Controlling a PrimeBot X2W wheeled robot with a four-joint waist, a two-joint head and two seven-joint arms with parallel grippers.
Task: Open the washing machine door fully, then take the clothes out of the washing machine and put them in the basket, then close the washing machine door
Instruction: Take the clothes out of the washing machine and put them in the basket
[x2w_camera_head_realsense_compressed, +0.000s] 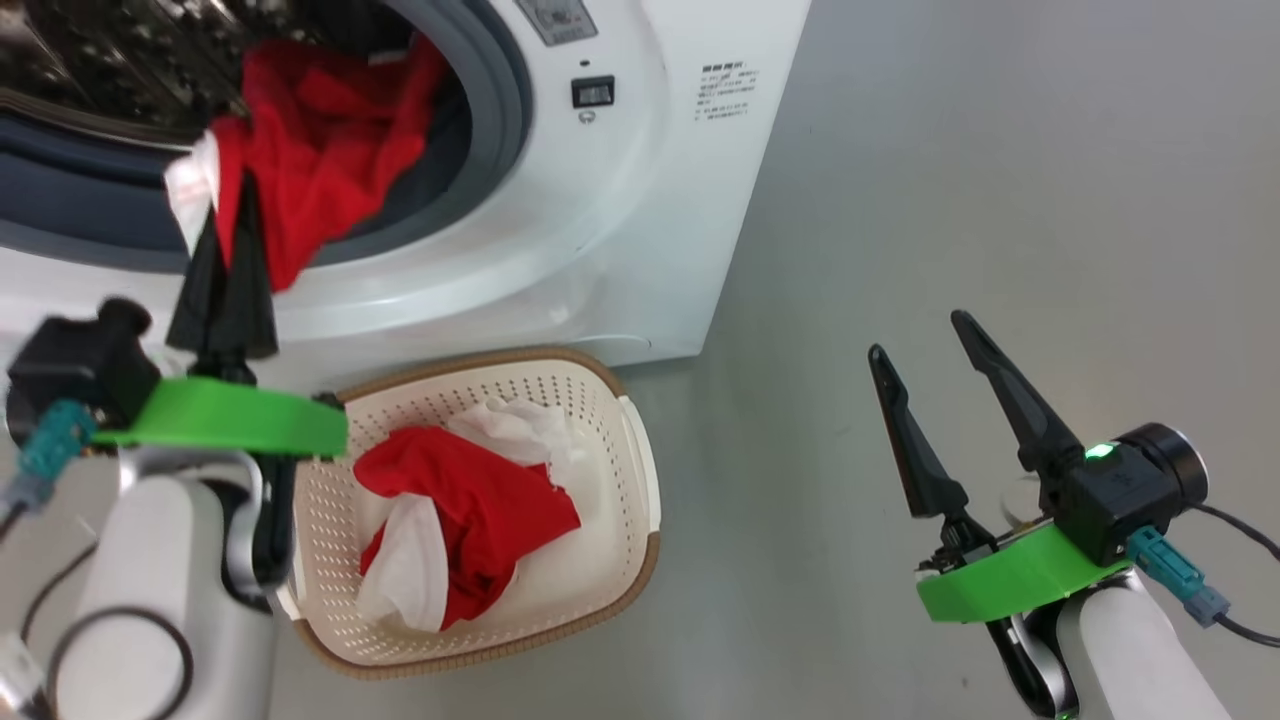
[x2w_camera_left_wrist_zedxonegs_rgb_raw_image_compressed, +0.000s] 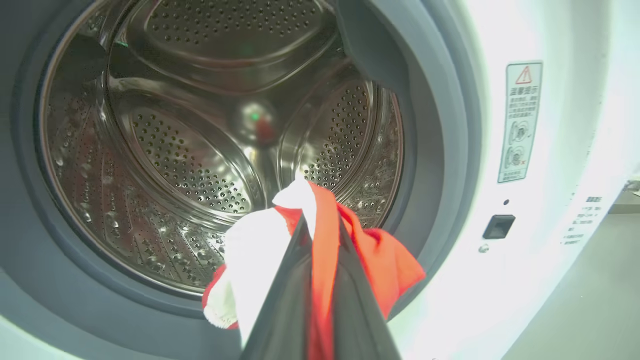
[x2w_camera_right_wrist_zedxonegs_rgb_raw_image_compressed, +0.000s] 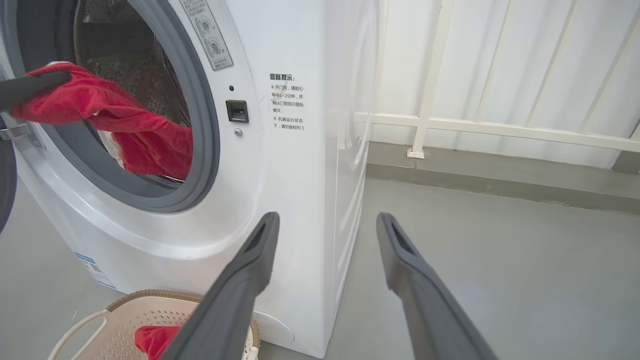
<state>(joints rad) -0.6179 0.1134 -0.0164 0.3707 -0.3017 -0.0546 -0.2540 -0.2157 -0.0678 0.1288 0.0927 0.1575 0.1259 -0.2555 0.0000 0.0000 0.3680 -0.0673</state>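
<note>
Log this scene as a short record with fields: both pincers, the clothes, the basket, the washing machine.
left pincer: shut on the red garment
right pincer: open, holding nothing, above the floor
red garment: partly out of the washing machine, hanging over the grey gasket
basket: on the floor in front of the machine
basket contents: red and white clothes

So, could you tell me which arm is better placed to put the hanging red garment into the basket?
Left. The left gripper is shut on the red garment at the drum mouth, above the basket. The right gripper hangs open, well off to the side.
</note>
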